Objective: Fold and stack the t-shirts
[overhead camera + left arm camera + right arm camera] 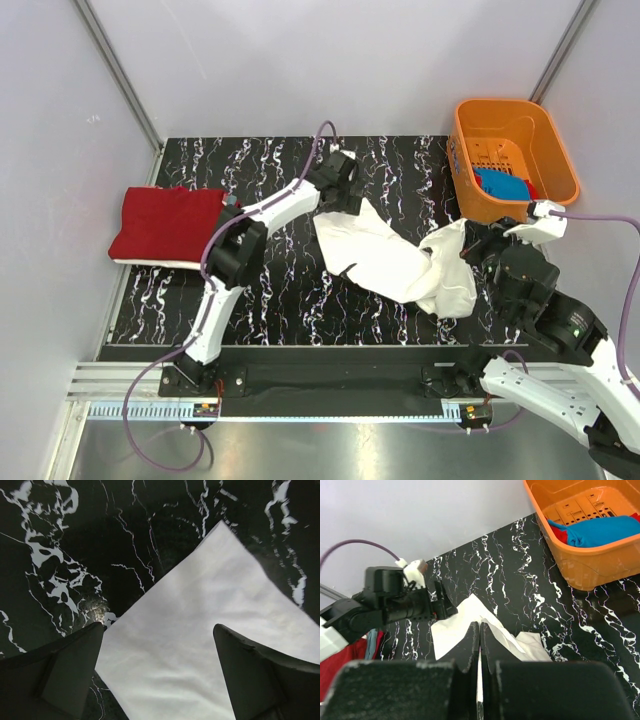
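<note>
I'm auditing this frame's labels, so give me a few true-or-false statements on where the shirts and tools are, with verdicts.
1. The red shirt lies folded at the left of the table. True.
2. The blue shirt lies on the table. False: it is in the basket.
3. The left tool is open over the white shirt. True.
4. The right tool is open and empty. False: it is shut, pinching the white shirt.
</note>
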{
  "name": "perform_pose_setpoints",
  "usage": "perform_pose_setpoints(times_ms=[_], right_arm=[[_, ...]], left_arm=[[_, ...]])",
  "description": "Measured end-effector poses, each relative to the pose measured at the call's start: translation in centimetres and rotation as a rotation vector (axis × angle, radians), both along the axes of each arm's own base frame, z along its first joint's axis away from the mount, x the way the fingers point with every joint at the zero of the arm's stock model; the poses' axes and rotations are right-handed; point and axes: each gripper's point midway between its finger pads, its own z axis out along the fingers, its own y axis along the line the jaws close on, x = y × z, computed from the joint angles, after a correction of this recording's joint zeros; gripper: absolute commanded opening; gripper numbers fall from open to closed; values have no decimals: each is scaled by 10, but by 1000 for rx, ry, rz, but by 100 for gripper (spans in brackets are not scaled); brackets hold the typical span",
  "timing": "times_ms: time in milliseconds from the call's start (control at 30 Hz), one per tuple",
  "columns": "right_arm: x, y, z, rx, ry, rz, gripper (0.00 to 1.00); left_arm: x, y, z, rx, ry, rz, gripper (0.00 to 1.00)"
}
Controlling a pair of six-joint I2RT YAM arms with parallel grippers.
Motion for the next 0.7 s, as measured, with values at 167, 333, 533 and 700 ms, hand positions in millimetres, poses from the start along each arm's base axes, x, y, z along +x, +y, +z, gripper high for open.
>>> perform_pose_setpoints(times_ms=[167,333,533,700], right_arm=[[-1,-1,0,2,-2,1,0],[-1,0,1,6,-4,9,0],[3,8,-4,-7,14,26,0],[13,20,-14,-42,50,32,0]], left_arm=[[-9,7,-38,89,112,-7,97],[-19,7,-46,114,162,-30,36],[-42,17,-45,94,196,-57,0],[-77,101,-15,39,202,79,0]])
